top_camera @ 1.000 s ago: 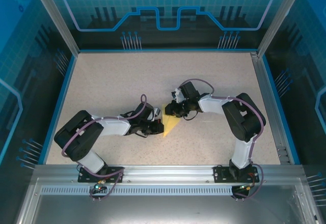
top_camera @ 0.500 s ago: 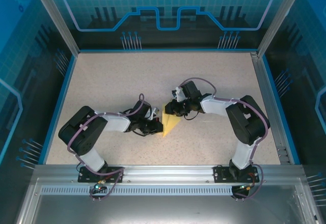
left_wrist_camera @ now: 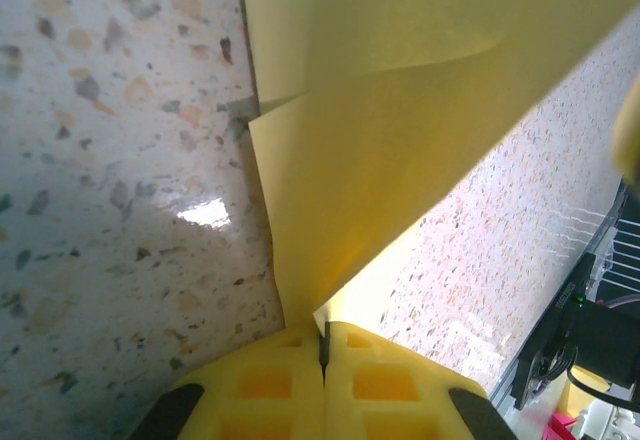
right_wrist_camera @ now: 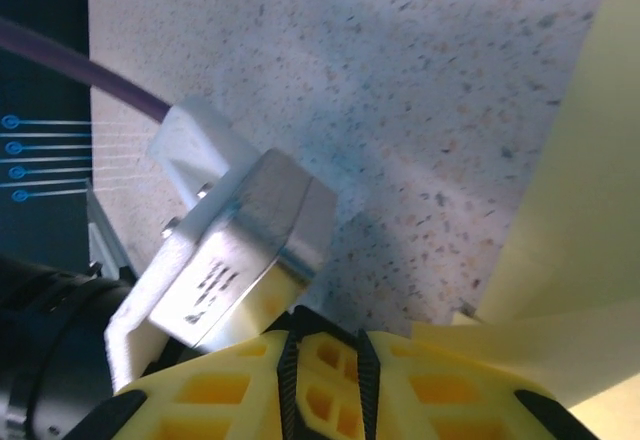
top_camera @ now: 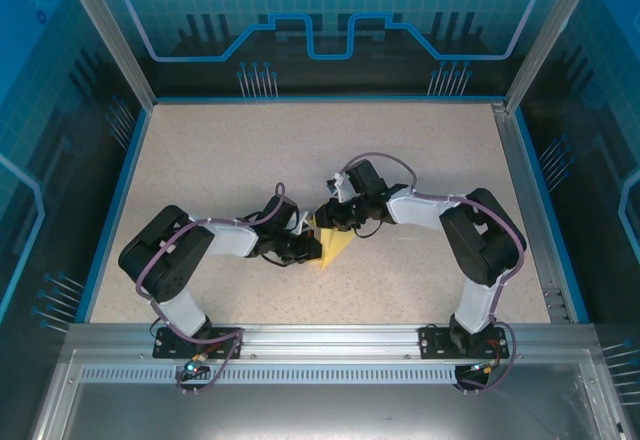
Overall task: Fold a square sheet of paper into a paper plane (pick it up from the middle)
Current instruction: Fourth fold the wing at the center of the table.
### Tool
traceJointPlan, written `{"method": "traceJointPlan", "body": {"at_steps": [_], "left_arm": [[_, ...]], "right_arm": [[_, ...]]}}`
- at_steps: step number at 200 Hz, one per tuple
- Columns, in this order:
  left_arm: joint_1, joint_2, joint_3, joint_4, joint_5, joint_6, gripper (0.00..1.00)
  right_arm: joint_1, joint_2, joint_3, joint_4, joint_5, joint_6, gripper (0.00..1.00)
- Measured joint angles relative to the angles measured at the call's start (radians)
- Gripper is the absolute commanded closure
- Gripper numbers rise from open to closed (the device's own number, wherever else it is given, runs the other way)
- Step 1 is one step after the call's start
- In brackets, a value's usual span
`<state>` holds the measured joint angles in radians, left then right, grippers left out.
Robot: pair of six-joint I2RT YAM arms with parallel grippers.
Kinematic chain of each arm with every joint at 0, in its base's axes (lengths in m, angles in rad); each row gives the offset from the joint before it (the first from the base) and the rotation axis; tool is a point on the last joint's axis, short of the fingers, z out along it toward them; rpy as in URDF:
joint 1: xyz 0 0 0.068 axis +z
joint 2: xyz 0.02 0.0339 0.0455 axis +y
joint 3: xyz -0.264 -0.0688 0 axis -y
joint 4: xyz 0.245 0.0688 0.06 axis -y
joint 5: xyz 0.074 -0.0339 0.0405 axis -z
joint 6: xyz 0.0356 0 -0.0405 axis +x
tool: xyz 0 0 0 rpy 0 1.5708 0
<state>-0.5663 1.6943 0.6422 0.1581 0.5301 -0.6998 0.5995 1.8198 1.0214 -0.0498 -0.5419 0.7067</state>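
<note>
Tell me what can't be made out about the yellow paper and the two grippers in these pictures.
1. Outline and creases of the paper: top view, too small to read.
2. Far corners of the paper: left wrist view, cut off by the top edge, beyond the left gripper, which is shut on it.
3. Whether the right gripper holds anything: right wrist view, the bottom edge cuts its fingers; the paper lies beside them, grip unclear.

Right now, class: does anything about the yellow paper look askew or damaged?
No tear shows. The yellow paper, pinched in the left fingers, is not lying flat: its folded layers gape apart just beyond the pinch.
</note>
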Motion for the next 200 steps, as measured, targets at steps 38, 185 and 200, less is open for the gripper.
{"method": "traceJointPlan", "body": {"at_steps": [38, 185, 200], "left_arm": [[0.0, 0.0, 0.001, -0.002, 0.0, 0.002, 0.98], [0.001, 0.012, 0.006, 0.005, 0.011, 0.002, 0.97], [0.001, 0.013, 0.006, 0.005, 0.013, 0.002, 0.97]], "right_arm": [[-0.023, 0.04, 0.0, -0.002, 0.029, 0.0, 0.75], [-0.058, 0.126, 0.028, -0.003, 0.016, -0.005, 0.76], [-0.059, 0.134, 0.033, -0.006, 0.011, -0.008, 0.76]]}}
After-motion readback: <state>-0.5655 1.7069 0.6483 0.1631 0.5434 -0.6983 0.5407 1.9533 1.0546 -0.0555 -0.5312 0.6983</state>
